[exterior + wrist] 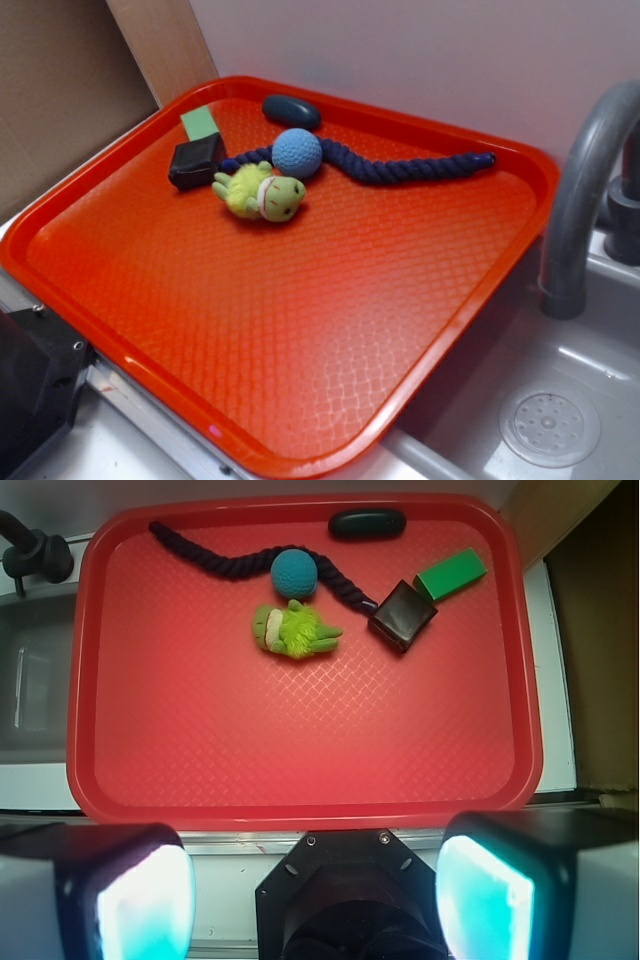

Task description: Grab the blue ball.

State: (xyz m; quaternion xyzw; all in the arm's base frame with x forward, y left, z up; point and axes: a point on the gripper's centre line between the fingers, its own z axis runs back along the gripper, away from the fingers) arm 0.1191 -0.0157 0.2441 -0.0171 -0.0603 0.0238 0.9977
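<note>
Both pictures are bright. In the side view a soft white shine lies on the middle of the red tray, and the toys make only small, soft shadows. This view is a little fuzzy. In the wrist view the tray looks evenly lit and sharp, but the gripper fingers up close are blurry and glow pale blue-white.

On the tray, all things crowd its far edge: the ball lies on the rope, the plush toy just before it, the oval behind, two blocks toward the far left corner.
</note>
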